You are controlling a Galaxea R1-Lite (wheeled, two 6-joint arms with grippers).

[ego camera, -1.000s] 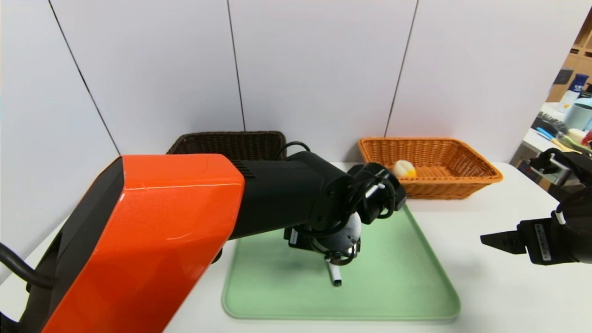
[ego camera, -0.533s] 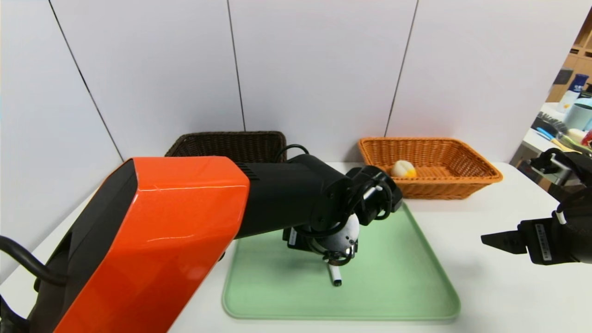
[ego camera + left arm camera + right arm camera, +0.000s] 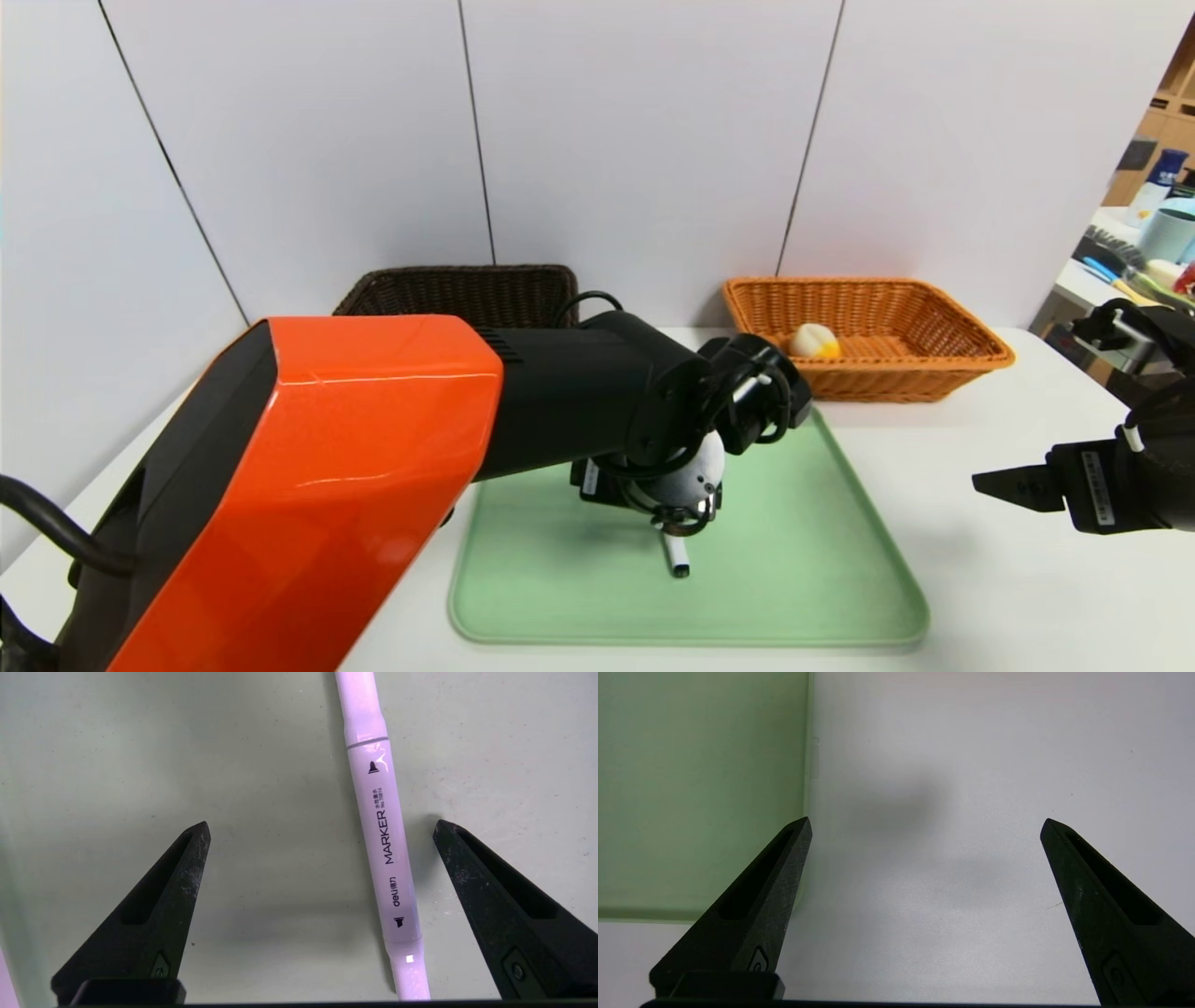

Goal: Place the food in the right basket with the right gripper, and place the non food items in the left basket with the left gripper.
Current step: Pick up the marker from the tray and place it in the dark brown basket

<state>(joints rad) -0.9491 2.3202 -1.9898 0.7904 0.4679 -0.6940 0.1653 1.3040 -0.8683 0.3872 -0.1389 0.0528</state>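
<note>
A pale lilac marker (image 3: 380,826) lies flat on the green tray (image 3: 803,560); only its near end (image 3: 676,558) pokes out from under my left wrist in the head view. My left gripper (image 3: 322,825) hangs open just above the tray and straddles the marker, which lies closer to one finger, touching neither. Off the tray's right side, my right gripper (image 3: 927,821) hovers open and empty over the white table (image 3: 1008,597). A cream and orange food piece (image 3: 814,340) lies in the orange right basket (image 3: 896,378). The dark brown left basket (image 3: 467,289) stands at the back left, mostly hidden by my arm.
My orange and black left arm (image 3: 355,448) fills the left foreground and hides the tray's left part. White wall panels stand right behind the baskets. A cluttered side table (image 3: 1144,266) lies beyond the right edge.
My left arm shifted slightly a second ago and has held still since. The marker and my right arm have not moved.
</note>
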